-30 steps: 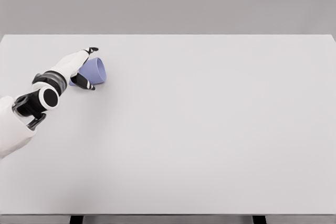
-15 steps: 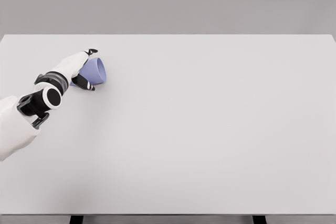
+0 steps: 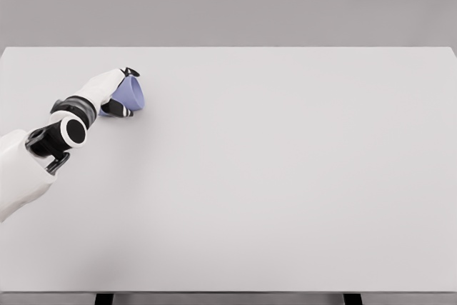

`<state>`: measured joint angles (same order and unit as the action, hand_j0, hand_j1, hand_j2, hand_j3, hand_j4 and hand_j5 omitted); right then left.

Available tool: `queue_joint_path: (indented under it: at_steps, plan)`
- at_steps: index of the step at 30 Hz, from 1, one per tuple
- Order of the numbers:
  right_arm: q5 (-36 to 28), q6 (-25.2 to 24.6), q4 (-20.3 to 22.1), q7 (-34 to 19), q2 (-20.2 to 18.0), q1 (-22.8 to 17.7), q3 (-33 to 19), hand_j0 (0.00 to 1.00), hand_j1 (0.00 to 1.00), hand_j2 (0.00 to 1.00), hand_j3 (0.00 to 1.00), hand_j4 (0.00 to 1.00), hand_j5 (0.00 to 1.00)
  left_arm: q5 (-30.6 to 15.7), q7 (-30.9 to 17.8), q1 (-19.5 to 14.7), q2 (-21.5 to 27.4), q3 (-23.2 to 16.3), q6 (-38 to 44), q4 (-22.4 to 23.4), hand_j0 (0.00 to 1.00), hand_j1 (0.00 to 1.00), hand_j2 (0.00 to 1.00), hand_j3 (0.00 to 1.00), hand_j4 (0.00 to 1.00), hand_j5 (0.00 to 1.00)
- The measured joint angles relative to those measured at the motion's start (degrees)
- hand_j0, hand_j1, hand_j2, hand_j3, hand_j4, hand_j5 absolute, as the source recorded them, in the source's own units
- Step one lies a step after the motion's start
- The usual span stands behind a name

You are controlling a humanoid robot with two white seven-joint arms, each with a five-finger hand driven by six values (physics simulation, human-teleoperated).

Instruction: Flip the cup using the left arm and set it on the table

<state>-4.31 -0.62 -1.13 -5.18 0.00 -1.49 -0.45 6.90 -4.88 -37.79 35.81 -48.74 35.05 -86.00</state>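
Note:
A light blue cup [image 3: 134, 94] lies on its side on the white table [image 3: 271, 169] at the far left, its wider rim end toward the right. My left hand [image 3: 123, 92] reaches in from the lower left and is shut on the cup, with dark fingertips above its top edge and under its lower side. Most of the cup's body is hidden behind the hand. The right arm is out of view.
The table's far edge runs just behind the cup, and its left edge lies close to my left forearm [image 3: 68, 130]. Two dark table legs [image 3: 104, 298] show below the front edge.
My left hand has closed tighter around the cup and crept slightly up and right. The cup now shows less of its body, turned more edge-on.

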Motion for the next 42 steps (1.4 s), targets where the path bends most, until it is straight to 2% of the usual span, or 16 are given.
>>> queue_joint_path:
  at_steps: [8, 24, 33, 42]
  plan:
    - [0.0, 0.0, 0.0, 0.0, 0.0, 0.0, 0.0, 1.0, 1.0, 1.0, 1.0, 1.0, 1.0, -1.3, 0.1, -0.2, -0.5, 1.1, 0.0, -0.3, 0.81, 0.81, 0.81, 0.81, 0.81, 0.81]
    - [0.0, 0.0, 0.0, 0.0, 0.0, 0.0, 0.0, 1.0, 1.0, 1.0, 1.0, 1.0, 1.0, -13.1, 0.5, 0.6, -0.6, 10.4, -2.1, -1.9, 0.82, 0.82, 0.82, 0.82, 0.82, 0.82]
    - [0.0, 0.0, 0.0, 0.0, 0.0, 0.0, 0.0, 1.0, 1.0, 1.0, 1.0, 1.0, 1.0, -17.2, 0.5, 2.2, -0.7, 14.8, -6.1, -1.6, 0.82, 0.82, 0.82, 0.82, 0.82, 0.82]
    - [0.0, 0.0, 0.0, 0.0, 0.0, 0.0, 0.0, 1.0, 1.0, 1.0, 1.0, 1.0, 1.0, -18.7, 0.6, 4.2, -2.0, 18.2, -8.8, -1.0, 0.83, 0.83, 0.83, 0.83, 0.83, 0.83]
